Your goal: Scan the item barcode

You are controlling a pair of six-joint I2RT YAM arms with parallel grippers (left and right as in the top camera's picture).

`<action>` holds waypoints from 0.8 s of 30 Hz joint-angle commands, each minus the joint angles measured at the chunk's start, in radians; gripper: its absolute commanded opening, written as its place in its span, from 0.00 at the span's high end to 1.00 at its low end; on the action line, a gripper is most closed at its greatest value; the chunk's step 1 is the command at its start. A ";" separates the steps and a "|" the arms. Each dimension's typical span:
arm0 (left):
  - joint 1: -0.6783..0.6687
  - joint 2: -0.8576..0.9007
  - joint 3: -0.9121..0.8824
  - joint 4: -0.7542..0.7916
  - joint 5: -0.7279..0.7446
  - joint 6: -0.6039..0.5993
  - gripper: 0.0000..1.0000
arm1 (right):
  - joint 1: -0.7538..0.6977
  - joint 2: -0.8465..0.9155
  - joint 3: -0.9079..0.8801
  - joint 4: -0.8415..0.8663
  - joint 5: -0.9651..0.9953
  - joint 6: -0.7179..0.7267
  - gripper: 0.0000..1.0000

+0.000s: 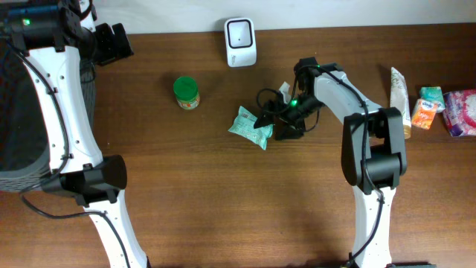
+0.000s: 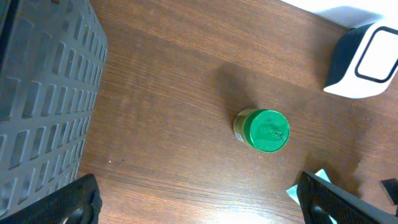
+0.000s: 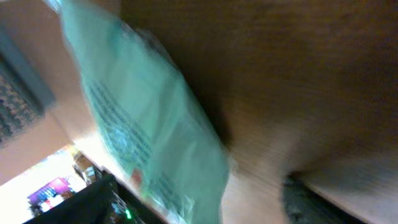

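Teal crinkled plastic, the flat pouch (image 1: 247,125) lies mid-desk on the brown wood-grain desk (image 1: 186,193). Its right edge sits at the tips of the right fingers (image 1: 263,119), which stand apart. The left fingers (image 2: 336,199) gape wide to the left of a round green-lidded jar (image 2: 264,129). A rounded white scanner (image 1: 240,42) stands at the back edge.

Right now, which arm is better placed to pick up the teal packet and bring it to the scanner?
Right. The right gripper is at the teal packet; the left gripper hangs far off, beyond the green-lidded jar.
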 commanded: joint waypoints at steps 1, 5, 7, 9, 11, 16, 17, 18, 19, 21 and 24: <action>0.003 -0.034 0.012 0.000 -0.010 -0.002 0.01 | 0.005 -0.009 -0.060 0.061 -0.005 0.124 0.33; 0.003 -0.034 0.012 0.000 -0.010 -0.002 0.01 | 0.006 -0.009 -0.107 0.159 -0.004 0.171 0.48; 0.003 -0.034 0.012 0.000 -0.010 -0.002 0.01 | 0.006 -0.009 -0.118 0.212 0.025 0.166 0.61; 0.003 -0.034 0.012 0.000 -0.010 -0.002 0.01 | 0.006 -0.009 -0.118 0.248 0.030 0.113 0.70; 0.003 -0.034 0.012 0.000 -0.010 -0.002 0.01 | 0.006 -0.010 -0.112 0.279 -0.019 0.033 0.92; 0.003 -0.034 0.012 0.000 -0.010 -0.002 0.01 | -0.005 -0.030 -0.002 0.274 -0.187 -0.275 0.96; 0.003 -0.034 0.012 0.000 -0.010 -0.002 0.01 | -0.005 -0.039 0.036 0.237 -0.187 -0.373 0.96; 0.003 -0.034 0.012 0.000 -0.010 -0.002 0.01 | -0.005 -0.043 0.054 0.208 -0.187 -0.430 0.96; 0.004 -0.034 0.012 0.000 -0.010 -0.002 0.01 | -0.005 -0.047 0.087 0.146 -0.187 -0.529 0.96; 0.003 -0.034 0.012 0.000 -0.010 -0.002 0.01 | 0.001 -0.061 0.135 -0.008 -0.180 -0.761 0.96; 0.003 -0.034 0.012 0.000 -0.010 -0.002 0.01 | 0.015 -0.098 0.140 -0.066 -0.183 -0.822 0.96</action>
